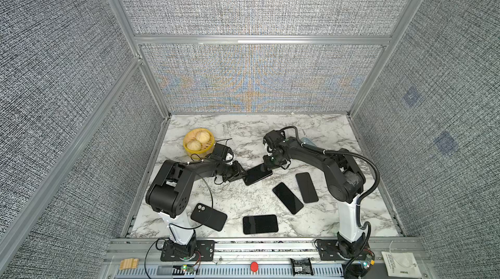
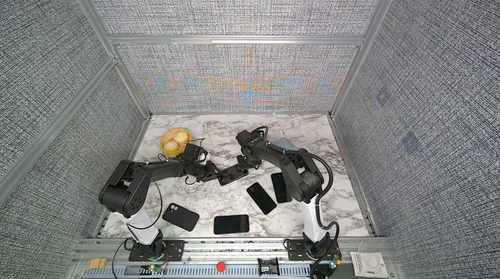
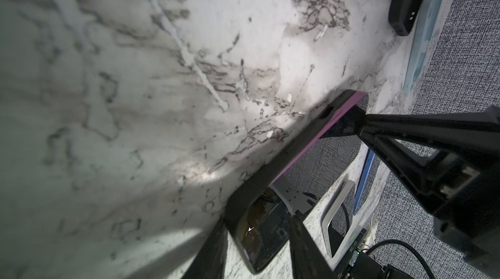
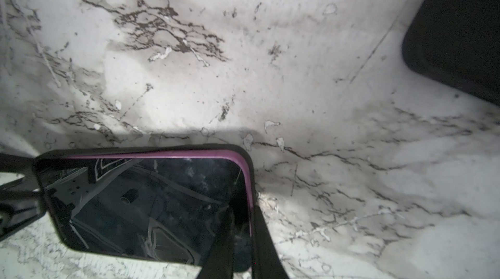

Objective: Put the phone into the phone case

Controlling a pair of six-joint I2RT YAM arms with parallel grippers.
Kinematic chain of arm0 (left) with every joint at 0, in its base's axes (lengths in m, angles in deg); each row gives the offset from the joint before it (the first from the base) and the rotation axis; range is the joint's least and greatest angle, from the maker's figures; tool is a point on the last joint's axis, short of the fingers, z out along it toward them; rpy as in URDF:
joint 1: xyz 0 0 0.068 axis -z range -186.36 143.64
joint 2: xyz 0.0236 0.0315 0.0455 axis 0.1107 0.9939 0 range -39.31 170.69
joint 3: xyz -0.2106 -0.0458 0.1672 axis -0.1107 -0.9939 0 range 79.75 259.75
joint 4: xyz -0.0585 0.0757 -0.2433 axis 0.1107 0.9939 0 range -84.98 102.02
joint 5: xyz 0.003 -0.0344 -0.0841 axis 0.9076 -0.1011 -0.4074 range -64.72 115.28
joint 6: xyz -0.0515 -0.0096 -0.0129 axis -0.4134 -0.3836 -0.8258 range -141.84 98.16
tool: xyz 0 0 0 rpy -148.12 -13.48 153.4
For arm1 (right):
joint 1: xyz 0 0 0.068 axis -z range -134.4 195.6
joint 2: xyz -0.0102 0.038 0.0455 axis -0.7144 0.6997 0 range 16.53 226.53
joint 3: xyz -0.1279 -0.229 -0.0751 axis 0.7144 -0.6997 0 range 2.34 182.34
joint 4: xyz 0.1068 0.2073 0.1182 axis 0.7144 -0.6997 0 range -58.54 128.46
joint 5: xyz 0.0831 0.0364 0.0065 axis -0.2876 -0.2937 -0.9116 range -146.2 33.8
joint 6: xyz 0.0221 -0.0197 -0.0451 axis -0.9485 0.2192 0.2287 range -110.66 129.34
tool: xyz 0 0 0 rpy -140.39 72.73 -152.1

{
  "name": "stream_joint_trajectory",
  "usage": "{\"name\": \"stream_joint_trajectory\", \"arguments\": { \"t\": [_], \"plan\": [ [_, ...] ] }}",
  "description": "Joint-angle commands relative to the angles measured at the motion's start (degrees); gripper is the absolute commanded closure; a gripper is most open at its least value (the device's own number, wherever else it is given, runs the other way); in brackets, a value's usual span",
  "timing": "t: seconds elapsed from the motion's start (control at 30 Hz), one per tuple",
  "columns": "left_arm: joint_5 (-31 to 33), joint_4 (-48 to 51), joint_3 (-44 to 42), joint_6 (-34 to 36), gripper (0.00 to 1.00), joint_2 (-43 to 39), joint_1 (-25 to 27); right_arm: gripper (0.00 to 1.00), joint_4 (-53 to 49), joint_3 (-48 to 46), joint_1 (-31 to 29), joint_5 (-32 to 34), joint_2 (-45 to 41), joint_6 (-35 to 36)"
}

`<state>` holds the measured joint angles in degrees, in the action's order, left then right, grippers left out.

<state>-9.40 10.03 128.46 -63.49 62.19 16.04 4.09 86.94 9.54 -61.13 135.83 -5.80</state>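
Four dark flat items lie on the marble table (image 1: 243,199), all nearer the camera than the yellow basket (image 1: 196,153), used here as the reference. Nearest, toward the right-arm side of the basket, is a black handset (image 1: 260,224), screen up. Almost directly in front of the basket lies a black unit (image 1: 209,216), back up, two camera rings visible. Farther in, well to the right-arm side, are two more handsets (image 1: 287,198) (image 1: 306,187), just beside each other.

Closer to the basket, on the same side, is the phone (image 1: 258,174), spanning the gap between both arms. Its pink edge sits inside the black phone case (image 3: 295,147) along the visible rim. The left gripper (image 1: 244,176) is part open around the end nearest the basket, with one finger (image 3: 300,239) over the screen. The right gripper (image 1: 269,167) pinches the opposite end.

Two buns (image 1: 194,145) sit in the basket. A pale blue case (image 2: 286,143) lies level with it, partly hidden by the right arm.
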Motion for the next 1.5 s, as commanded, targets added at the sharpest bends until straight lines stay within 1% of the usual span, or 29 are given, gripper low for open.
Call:
{"name": "stream_joint_trajectory", "arguments": {
  "t": [0.0,0.27,0.4,0.47,0.57,0.7,0.83,0.9,1.07,1.23,1.47],
  "plan": [
    [1.30,-0.90,-0.10,0.82,0.60,0.83,0.27,0.88,-1.05,-2.42,-0.86,-8.81,4.14,-0.71],
    [1.86,0.01,0.20,1.21,0.60,0.57,0.28,0.87,-3.30,-0.72,-0.60,-7.21,1.20,-0.25],
    [3.57,2.98,0.73,2.51,0.59,-1.11,-0.07,0.83,-5.61,1.79,-0.43,-5.44,-1.51,0.41],
    [3.85,3.84,0.51,3.05,0.57,-2.57,-0.28,0.81,-6.38,2.65,-0.04,-4.99,-2.84,0.80],
    [3.17,4.75,0.36,2.70,0.49,-4.55,-0.07,0.79,-7.16,3.73,0.72,-5.71,-4.59,1.09],
    [2.86,6.24,-0.29,1.76,0.46,-6.32,0.18,0.77,-8.04,3.76,1.16,-5.51,-6.06,1.44],
    [4.17,8.66,-1.63,1.92,0.43,-8.37,0.19,0.71,-7.43,1.10,1.51,-6.30,-7.48,1.29],
    [3.75,8.92,-1.99,1.86,0.41,-8.50,0.25,0.69,-6.52,-0.59,1.52,-7.16,-8.35,1.16],
    [1.48,7.38,-2.52,0.88,0.42,-7.77,0.98,0.68,-4.53,-3.59,1.56,-7.53,-8.52,0.44],
    [1.10,5.69,-3.13,0.35,0.45,-6.02,1.60,0.68,-2.73,-4.53,1.59,-7.11,-7.10,-0.04],
    [0.75,3.63,-3.34,-0.34,0.51,-3.97,1.94,0.77,-1.49,-5.07,1.73,-7.86,-5.86,-0.52]
  ]
}}
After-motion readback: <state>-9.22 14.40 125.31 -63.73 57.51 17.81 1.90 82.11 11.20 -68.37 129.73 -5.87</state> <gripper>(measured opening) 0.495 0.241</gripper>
